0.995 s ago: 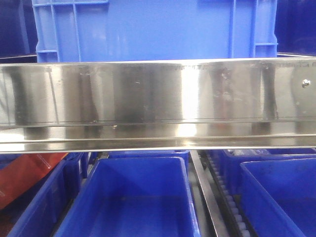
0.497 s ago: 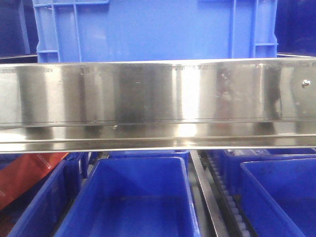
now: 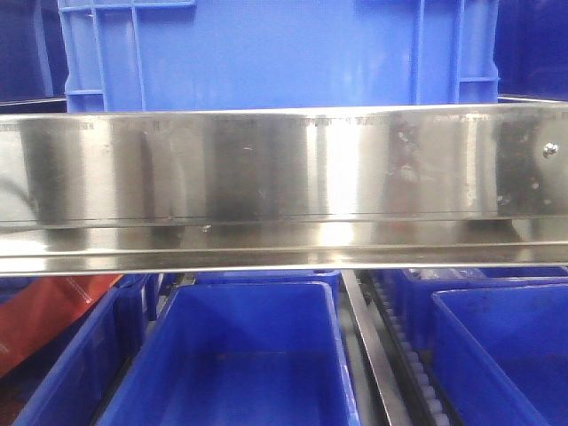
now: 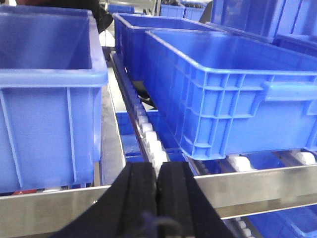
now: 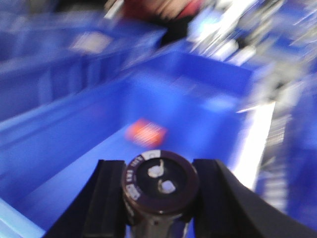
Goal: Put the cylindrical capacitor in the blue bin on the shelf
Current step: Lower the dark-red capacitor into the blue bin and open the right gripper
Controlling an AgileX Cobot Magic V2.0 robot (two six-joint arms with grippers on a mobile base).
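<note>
My right gripper (image 5: 159, 188) is shut on the cylindrical capacitor (image 5: 161, 186), a dark brown can with two metal terminals on its end face. It hangs over the inside of a blue bin (image 5: 208, 89); this view is motion-blurred. A red-orange label (image 5: 146, 133) lies on that bin's floor. My left gripper (image 4: 157, 183) is shut and empty, its black fingers pressed together, just in front of the shelf's steel front rail (image 4: 257, 186). The shelf rail (image 3: 284, 186) fills the middle of the front view, with blue bins above (image 3: 275, 53) and below (image 3: 240, 355).
In the left wrist view, blue bins stand left (image 4: 47, 94) and right (image 4: 233, 94) of a white roller track (image 4: 148, 136). A red-orange object (image 3: 44, 319) lies at lower left of the front view. More blue bins (image 3: 497, 346) sit to the right.
Only the reflections on the steel rail shift in the front view; the bins and the rail stay put.
</note>
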